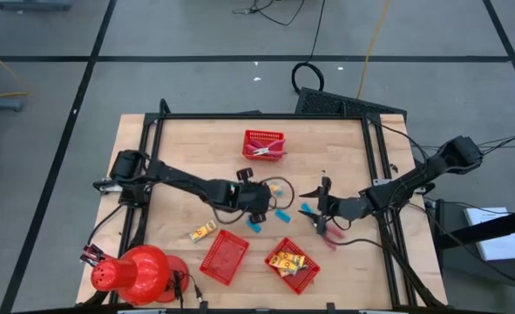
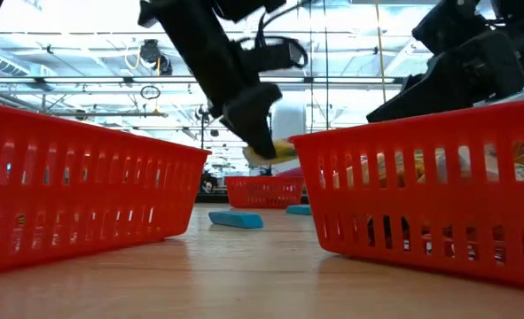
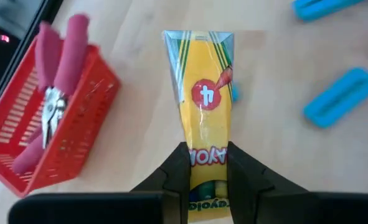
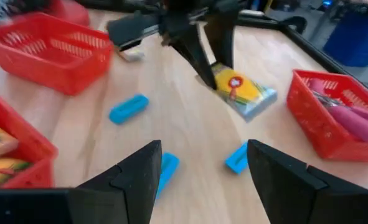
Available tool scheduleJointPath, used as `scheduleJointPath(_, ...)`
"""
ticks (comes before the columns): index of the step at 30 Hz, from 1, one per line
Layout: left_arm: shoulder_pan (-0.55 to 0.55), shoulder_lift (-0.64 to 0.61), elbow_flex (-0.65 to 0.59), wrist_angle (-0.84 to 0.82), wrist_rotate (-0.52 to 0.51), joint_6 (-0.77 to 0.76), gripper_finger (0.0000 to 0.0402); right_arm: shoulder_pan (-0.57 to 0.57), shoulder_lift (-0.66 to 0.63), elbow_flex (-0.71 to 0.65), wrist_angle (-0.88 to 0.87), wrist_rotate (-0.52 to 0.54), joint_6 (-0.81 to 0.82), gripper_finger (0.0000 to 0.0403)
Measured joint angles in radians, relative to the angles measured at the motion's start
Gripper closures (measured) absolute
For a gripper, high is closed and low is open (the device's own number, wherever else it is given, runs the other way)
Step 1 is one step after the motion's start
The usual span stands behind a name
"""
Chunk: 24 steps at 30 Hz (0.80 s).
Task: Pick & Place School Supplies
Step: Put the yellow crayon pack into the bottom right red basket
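Observation:
My left gripper [image 1: 268, 193] is at mid-table, shut on a yellow crayon box [image 3: 202, 93], which also shows as the crayon box [image 4: 243, 90] in the right wrist view. My right gripper [image 1: 306, 204] hangs open just to its right, touching nothing, with its fingers [image 4: 140, 180] wide apart. A second yellow box [image 1: 203, 231] lies flat on the table. Light-blue blocks [image 1: 283, 214], [image 1: 254, 227] lie between the arms. A pink-handled tool [image 1: 330, 235] lies under the right wrist. More pink-handled tools [image 3: 53, 93] rest in the far basket. My left gripper pinches the crayon box between its two fingers [image 3: 177, 177] at one short end [image 3: 207, 158], the fingers lying along the box. It comes slanting down from the table's left. The box [image 2: 275, 152] is lifted clear of the table and sticks out beyond the fingertips.
Three red mesh baskets: the far one [image 1: 264, 145] with pink tools, a near-left one [image 1: 224, 255] with nothing showing in it, and a near-right one [image 1: 292, 264] with yellow boxes. A big red dome [image 1: 135, 272] stands at the near-left corner. Bare wood lies between the baskets.

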Motion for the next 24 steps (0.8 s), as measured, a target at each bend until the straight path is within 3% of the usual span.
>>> scheduleJointPath(4,-0.062,-0.002,0.0,0.054,-0.003,0.02,0.0334,0.001,0.0,-0.043,0.129,-0.051,0.002,0.0177)
scheduleJointPath(11,-0.167,-0.002,0.0,0.176,0.049,0.101,0.0334,0.0,0.0,-0.046,0.134,-0.047,-0.005,0.0177)
scheduleJointPath(19,-0.241,-0.002,0.013,0.274,0.207,0.248,0.0335,-0.032,0.0,-0.046,0.134,0.007,-0.024,0.0177)
scheduleJointPath(24,-0.233,0.007,0.013,0.364,0.372,0.307,0.0335,-0.071,0.0,-0.046,0.131,0.004,-0.027,0.0177)
